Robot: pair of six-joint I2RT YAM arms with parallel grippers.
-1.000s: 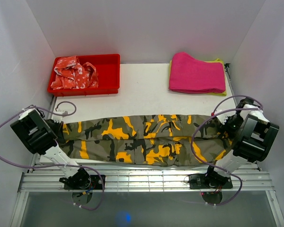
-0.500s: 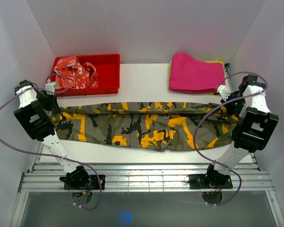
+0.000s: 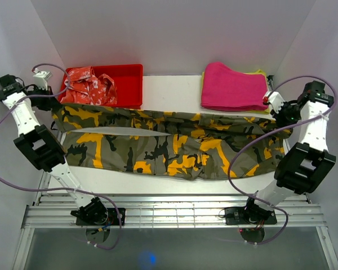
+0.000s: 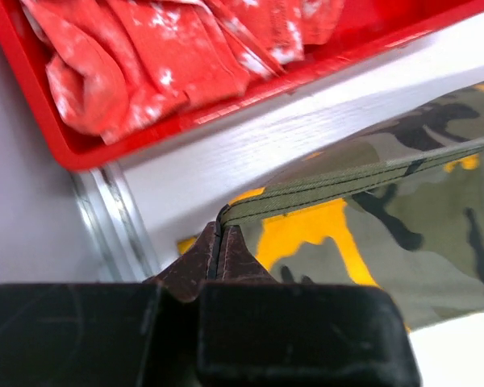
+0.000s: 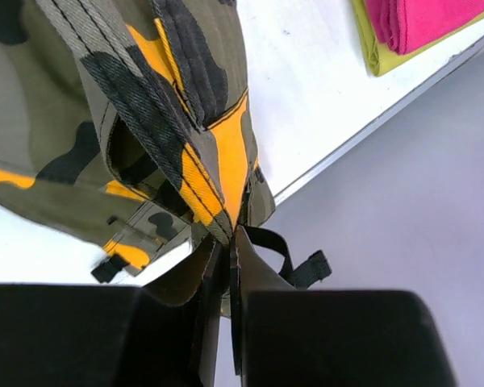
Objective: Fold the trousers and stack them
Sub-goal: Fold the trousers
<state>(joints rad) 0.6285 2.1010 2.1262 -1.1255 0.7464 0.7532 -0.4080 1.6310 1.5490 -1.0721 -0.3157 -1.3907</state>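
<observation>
Versus 0.5 s ago, raised higher and drawn back toward the rear wall. Now holding the trousers (image 3: 169,143) taut as 1 long band, upper edge lifted near the red plastic tray (image 3: 141,84) and pink folded cloth (image 3: 234,87), lower part resting on the white table (image 3: 174,95). Pinched tight on a stitched hem in the left gripper (image 4: 218,238). Clamped on a thick seamed twill fold in the right gripper (image 5: 232,235).

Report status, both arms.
Left tool shut on camouflage-print cloth trousers. Right tool shut on other end. Cloth stretched between arms. Red plastic tray close behind left end.
</observation>
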